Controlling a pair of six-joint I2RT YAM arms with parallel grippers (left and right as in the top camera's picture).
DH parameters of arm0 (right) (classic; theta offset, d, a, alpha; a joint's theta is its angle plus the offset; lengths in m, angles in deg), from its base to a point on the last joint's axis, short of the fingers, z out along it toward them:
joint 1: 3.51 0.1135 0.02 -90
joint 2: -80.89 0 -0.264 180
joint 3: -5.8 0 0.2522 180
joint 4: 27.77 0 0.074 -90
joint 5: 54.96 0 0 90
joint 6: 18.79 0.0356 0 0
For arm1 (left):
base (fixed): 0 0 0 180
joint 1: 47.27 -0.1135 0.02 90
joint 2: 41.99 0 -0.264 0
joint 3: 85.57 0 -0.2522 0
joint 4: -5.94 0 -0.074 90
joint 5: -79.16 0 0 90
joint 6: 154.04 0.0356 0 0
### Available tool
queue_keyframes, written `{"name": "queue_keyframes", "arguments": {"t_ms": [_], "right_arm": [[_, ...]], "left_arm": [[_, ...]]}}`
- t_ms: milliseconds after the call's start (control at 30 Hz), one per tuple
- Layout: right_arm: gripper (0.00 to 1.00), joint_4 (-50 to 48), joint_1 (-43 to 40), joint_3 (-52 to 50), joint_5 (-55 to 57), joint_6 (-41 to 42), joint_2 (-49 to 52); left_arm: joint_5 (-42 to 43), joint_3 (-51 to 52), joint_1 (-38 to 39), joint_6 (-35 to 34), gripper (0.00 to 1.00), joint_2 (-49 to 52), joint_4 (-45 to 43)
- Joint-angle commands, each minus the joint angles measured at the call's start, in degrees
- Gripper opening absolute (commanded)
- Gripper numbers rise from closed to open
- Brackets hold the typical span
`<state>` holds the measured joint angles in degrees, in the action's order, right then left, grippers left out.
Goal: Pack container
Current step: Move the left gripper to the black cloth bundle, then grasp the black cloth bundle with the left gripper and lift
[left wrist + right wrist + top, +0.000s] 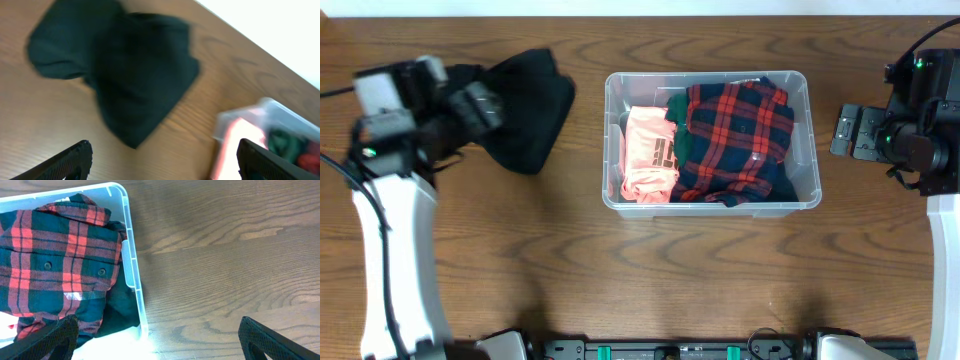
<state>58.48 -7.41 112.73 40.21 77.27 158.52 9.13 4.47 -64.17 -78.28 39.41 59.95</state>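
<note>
Wood-grain table; at 9 o'clock of the container lies a black garment, likely limp and light: pinch a raised fold. Both the left gripper and right gripper are spread wide, empty.

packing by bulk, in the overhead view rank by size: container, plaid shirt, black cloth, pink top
1. container
2. plaid shirt and black cloth: look alike, cloth partly hidden by the left arm
3. pink top

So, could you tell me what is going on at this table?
Clothes are being packed into the container. A red plaid shirt and a pink garment already lie inside it. A black garment lies on the table to its left, with the left gripper open near it, holding nothing. The right gripper is open, off to the container's right.
</note>
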Motion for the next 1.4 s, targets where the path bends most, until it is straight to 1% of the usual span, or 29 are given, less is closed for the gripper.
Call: {"name": "queue_keyframes", "arguments": {"t_ms": [0, 100, 133, 200, 433, 600, 800, 867, 1167, 1300, 1333, 1367], "right_arm": [[0.99, 0.02, -0.31, -0.26, 0.61, 0.52, 0.42], [0.99, 0.02, -0.31, -0.28, 0.61, 0.52, 0.52], [0.99, 0.02, -0.31, -0.31, 0.61, 0.52, 0.63], [0.99, 0.02, -0.28, -0.31, 0.57, 0.52, 1.05], [0.99, 0.00, -0.20, -0.39, 0.59, 0.52, 3.45], [0.99, -0.04, -0.20, -0.39, 0.61, 0.50, 4.94], [0.99, -0.04, -0.20, -0.39, 0.63, -0.17, 5.49], [0.99, -0.04, -0.20, -0.39, 0.61, -0.17, 5.49], [0.99, -0.04, -0.20, -0.39, 0.61, -0.17, 5.49], [0.99, -0.04, -0.20, -0.39, 0.61, -0.17, 5.49], [0.99, -0.02, -0.20, -0.39, 0.61, -0.17, 5.49], [0.99, 0.00, -0.20, -0.39, 0.61, -0.17, 5.49]], "left_arm": [[8.50, 0.33, -6.56, 3.93, 0.93, 6.95, -1.31], [15.72, 0.33, -10.95, 4.68, 0.95, 13.66, -5.66], [18.58, 0.33, -12.28, 4.00, 0.99, 16.31, -8.09], [21.00, 0.33, -13.64, 1.01, 0.98, 20.63, -11.58], [20.98, 0.33, -11.74, -5.62, 0.98, 31.71, -18.10], [20.96, 0.33, -8.26, -10.51, 0.98, 35.69, -24.46], [20.48, 0.33, -4.92, -18.27, 0.98, 39.58, -32.11], [20.26, 0.33, -4.42, -19.54, 0.98, 40.70, -32.94], [20.00, 0.33, -4.04, -19.50, 0.98, 41.42, -31.26], [18.34, 0.33, -3.89, -19.50, 0.99, 41.51, -31.41], [18.16, 0.33, -3.89, -19.52, 0.96, 41.51, -31.52], [18.12, 0.33, -3.89, -19.50, 0.87, 41.51, -31.58]]}}
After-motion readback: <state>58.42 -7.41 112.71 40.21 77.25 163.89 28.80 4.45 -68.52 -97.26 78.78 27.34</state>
